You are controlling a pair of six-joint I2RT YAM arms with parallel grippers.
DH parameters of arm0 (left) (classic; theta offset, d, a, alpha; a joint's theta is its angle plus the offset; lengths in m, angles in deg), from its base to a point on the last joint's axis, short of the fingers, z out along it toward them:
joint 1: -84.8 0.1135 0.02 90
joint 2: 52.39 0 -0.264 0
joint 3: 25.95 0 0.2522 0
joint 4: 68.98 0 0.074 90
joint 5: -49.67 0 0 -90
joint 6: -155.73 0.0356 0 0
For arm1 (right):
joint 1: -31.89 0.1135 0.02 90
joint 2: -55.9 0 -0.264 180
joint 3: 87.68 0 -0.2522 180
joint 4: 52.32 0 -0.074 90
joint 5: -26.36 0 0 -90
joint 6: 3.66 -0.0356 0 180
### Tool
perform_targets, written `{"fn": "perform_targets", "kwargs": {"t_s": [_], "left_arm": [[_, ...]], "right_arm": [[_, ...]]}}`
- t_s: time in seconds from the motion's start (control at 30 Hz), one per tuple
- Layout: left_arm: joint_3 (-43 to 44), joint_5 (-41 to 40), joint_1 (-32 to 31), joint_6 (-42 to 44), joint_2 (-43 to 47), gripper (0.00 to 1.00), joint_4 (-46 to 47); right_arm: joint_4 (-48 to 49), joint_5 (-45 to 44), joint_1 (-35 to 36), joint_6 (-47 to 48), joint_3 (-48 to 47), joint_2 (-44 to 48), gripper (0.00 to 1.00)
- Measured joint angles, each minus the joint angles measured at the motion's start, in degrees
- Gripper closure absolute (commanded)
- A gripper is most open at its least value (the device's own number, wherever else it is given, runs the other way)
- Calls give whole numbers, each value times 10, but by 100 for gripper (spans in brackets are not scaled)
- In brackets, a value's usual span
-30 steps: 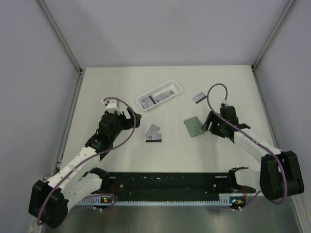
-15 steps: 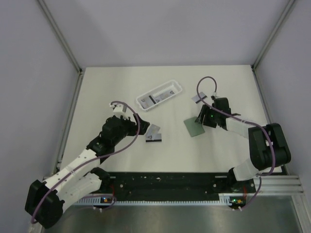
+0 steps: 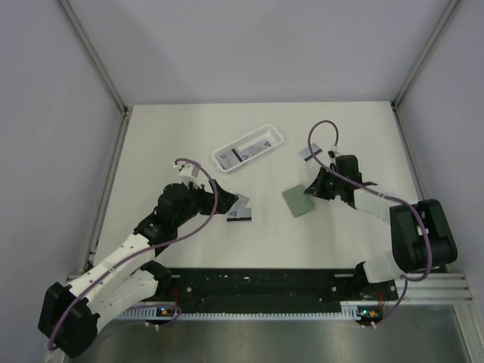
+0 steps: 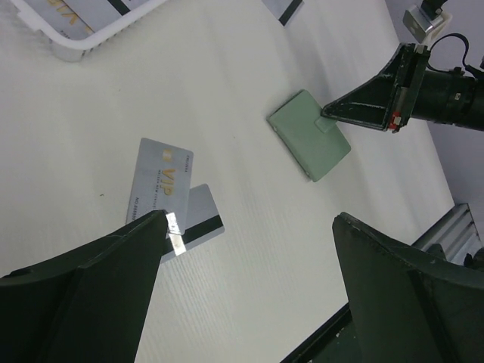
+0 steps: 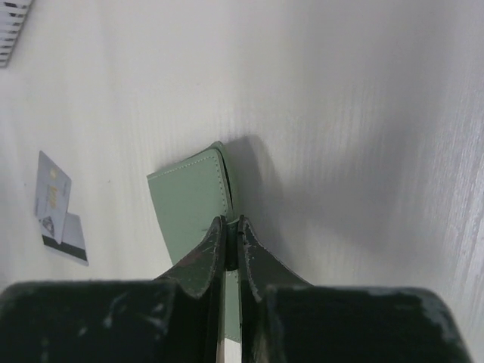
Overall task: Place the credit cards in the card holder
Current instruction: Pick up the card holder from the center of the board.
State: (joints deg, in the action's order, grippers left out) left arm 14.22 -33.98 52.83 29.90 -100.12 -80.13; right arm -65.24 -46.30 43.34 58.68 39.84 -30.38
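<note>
My right gripper (image 5: 231,231) is clamped shut, its fingers (image 5: 198,261) pressed together on the edge of the card holder (image 5: 189,198) that faces the right arm. A sliver of green shows between them in the wrist view, so I read it as a pinch. I cannot tell whether they hold only the top flap or the whole thickness. The holder lies closed and flat on the table (image 3: 166,136), right of centre and turned diagonally, with nearly all of its body beyond the fingertips. My left gripper (image 4: 249,227) hangs with its jaws spread wide, gripping nothing, above two credit cards: a VIP-printed card (image 4: 162,180) overlapping a striped card (image 4: 200,224). Both sit just by the tip of one finger and well apart from the holder. A third card (image 3: 308,153) lies farther back, near the right arm's cable. The white basket (image 3: 277,141) sits toward the back with more cards in it.
</note>
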Motion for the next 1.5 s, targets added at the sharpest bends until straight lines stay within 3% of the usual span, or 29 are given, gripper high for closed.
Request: {"fn": "perform_targets", "kwargs": {"t_s": [0.23, 0.43, 0.67, 0.93, 0.97, 1.1, 1.17, 1.27, 1.3, 1.4, 1.5], "left_arm": [[-13, 82, 0, -48, -2, 1, 68], [-24, 138, -26, -102, -9, 1, 165], [-22, 130, -99, -125, -47, 3, 236], [17, 71, -175, -120, -105, 7, 246], [21, 65, -178, -120, -110, 9, 249], [40, 45, -188, -118, -128, 42, 254], [51, 40, -192, -115, -141, 69, 256], [62, 37, -198, -109, -154, 100, 257], [64, 36, -199, -111, -156, 100, 257], [65, 39, -202, -103, -157, 100, 257], [67, 45, -206, -76, -155, 100, 244]], "right_arm": [[23, 61, 0, -52, 68, 125, 100], [130, 130, 4, -209, 145, 277, 100], [150, 110, 67, -319, 151, 368, 100], [143, 87, 118, -375, 151, 410, 100], [140, 85, 121, -377, 151, 414, 100], [128, 80, 129, -387, 151, 436, 100], [127, 78, 133, -392, 151, 446, 100], [118, 73, 135, -395, 151, 462, 100], [112, 71, 135, -395, 151, 469, 100], [98, 71, 135, -392, 151, 486, 62], [49, 73, 136, -373, 135, 501, 41]]}}
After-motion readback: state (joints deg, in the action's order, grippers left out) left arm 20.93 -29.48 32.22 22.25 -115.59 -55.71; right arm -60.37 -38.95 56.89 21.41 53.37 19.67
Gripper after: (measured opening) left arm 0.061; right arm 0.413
